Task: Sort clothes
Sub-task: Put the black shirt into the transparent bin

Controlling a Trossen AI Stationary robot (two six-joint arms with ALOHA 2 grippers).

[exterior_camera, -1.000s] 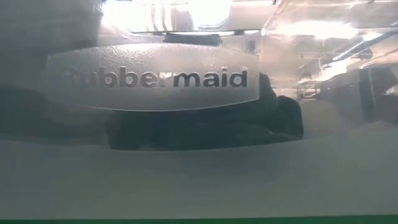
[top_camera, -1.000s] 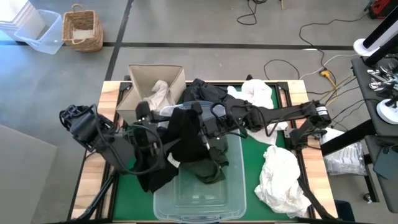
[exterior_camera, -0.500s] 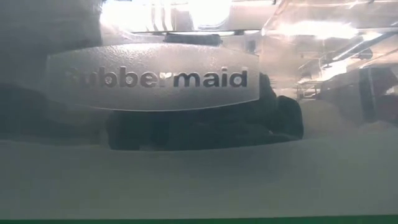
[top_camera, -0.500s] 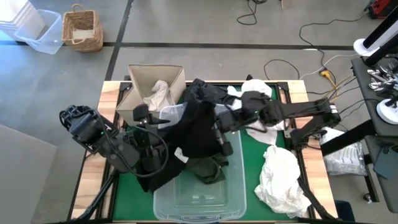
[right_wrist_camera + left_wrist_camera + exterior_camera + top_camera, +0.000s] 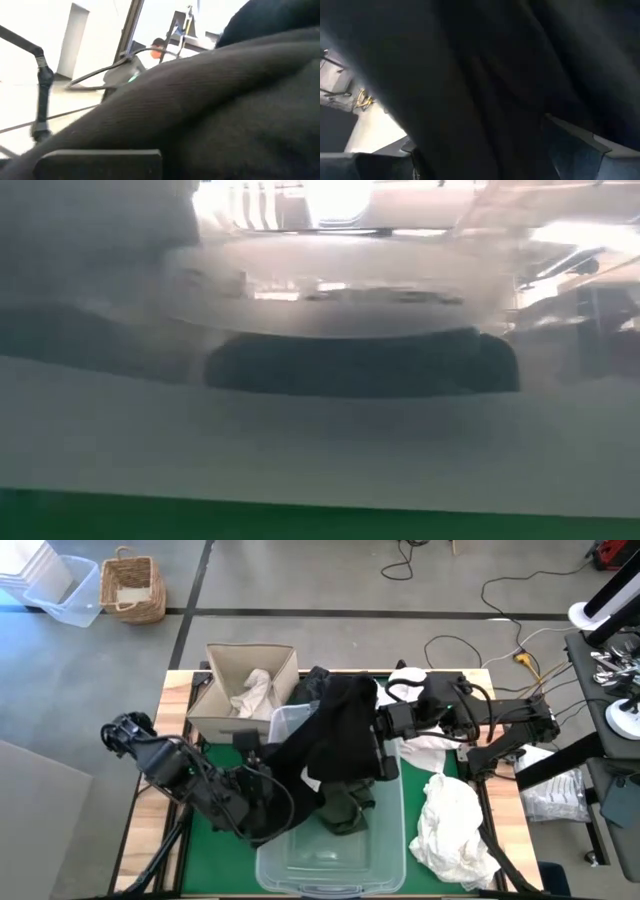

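My right gripper [image 5: 380,730] is shut on a black garment [image 5: 340,735] above the far end of the clear tub [image 5: 395,840]. The garment's tail [image 5: 278,772] trails left over the tub's rim. My left gripper [image 5: 252,752] stands open beside that tail, left of the tub. Dark cloth [image 5: 485,85] fills its wrist view. A dark olive garment [image 5: 345,812] lies in the tub and shows dark through its wall [image 5: 360,365]. A white garment [image 5: 255,690] lies in the beige box [image 5: 215,705]. My right gripper holds the black garment near its upper end [image 5: 362,718], coming about level from the table's right. The cloth lies over its finger [image 5: 100,162], hiding the place of contact. The garment hangs below, with its tail slanting down to the left over the tub's rim.
White garments lie at the right near edge [image 5: 450,825] and at the far right [image 5: 410,685] of the green mat [image 5: 215,840]. A dark pile [image 5: 320,680] lies at the far edge beside the box. A wicker basket [image 5: 132,585] stands on the floor beyond the table.
My right gripper has gone up and toward the table's right edge, staying shut. It has drawn the black garment's upper end along, while the tail trails left. My left gripper has sunk. The tub has shifted right, and its label has blurred in the low view.
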